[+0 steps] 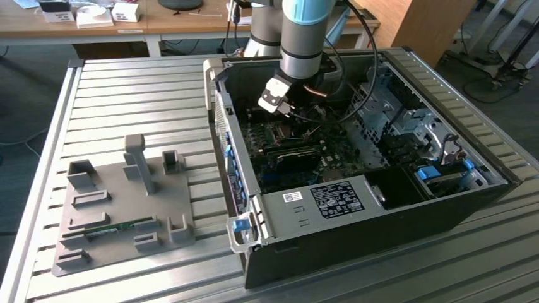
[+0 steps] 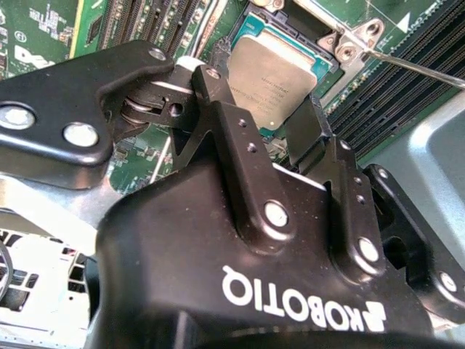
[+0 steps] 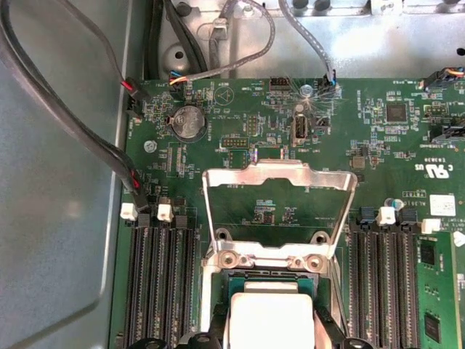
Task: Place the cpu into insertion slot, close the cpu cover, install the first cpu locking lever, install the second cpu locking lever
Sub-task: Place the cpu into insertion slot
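Placing step: the pincer [image 2: 261,98], clamped on the cpu [image 2: 280,69], holds it at the insertion slot [image 2: 247,29], with the cpu cover [image 3: 280,173] open. Seating likely needs it level and square.

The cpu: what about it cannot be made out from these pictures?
Second wrist view: the gripper covers part of the cpu, so its seating in the insertion slot cannot be judged.
First wrist view: the picture's edge cuts off the cpu.
Exterior view: the cpu is too small, and the arm partly hides that spot.
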{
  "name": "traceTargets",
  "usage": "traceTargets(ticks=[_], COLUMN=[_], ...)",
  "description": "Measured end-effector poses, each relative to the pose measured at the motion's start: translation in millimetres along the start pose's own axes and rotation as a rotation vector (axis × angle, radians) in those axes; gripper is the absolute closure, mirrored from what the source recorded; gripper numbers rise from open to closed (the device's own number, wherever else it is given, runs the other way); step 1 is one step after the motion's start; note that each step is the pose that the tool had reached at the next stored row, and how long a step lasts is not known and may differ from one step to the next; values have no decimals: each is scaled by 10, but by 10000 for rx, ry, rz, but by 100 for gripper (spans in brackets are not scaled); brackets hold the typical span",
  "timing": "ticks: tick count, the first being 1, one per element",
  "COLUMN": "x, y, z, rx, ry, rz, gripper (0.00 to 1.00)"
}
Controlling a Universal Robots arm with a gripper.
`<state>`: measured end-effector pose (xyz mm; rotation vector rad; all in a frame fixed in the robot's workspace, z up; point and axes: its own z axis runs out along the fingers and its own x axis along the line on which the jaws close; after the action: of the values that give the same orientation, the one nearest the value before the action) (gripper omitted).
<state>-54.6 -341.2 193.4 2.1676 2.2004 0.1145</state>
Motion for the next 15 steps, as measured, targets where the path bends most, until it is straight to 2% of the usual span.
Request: traceTargets(ticks=[15], x=[2], y=[0], z=[14], rx=[-8], ry=[11], rz=[1], gripper=[45])
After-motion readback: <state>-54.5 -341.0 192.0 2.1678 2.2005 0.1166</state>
